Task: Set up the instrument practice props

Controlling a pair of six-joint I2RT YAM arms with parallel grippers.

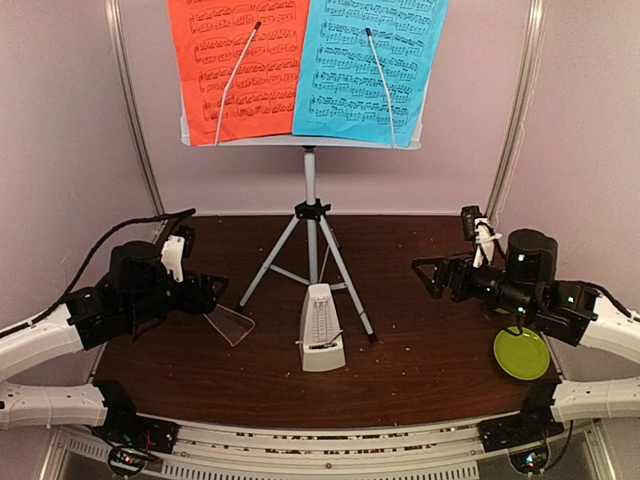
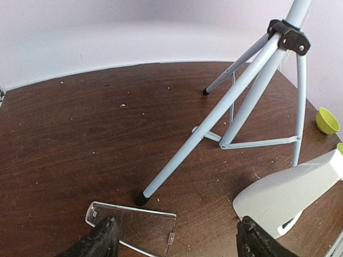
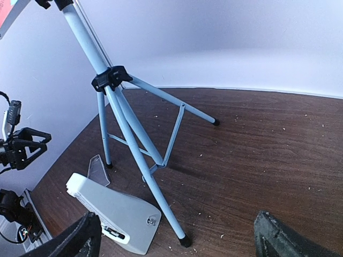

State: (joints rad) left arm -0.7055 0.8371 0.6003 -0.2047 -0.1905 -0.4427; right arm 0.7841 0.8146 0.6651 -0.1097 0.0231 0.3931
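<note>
Behind the metronome (image 1: 322, 338), mid-table (image 1: 430, 345), the music stand (image 1: 311, 215) is upright, with a red page (image 1: 235, 65) and a blue page (image 1: 370, 65) side by side on its desk. A clear plastic panel (image 1: 232, 325) lies flat to the left. The left gripper (image 1: 207, 292) and the right gripper (image 1: 428, 277) both hang spread wide, holding nothing.

Dark wood table (image 1: 420, 340) is carrying the tripod (image 1: 310, 215) mid-table, metronome (image 1: 321, 328) standing upright just in front. Clear plastic panel (image 1: 232, 325) is lying flat beside the tripod's left foot. Green plate (image 1: 521, 353) and bowl (image 2: 327, 120) are sitting at the right. Pale crumbs are lying all over.
</note>
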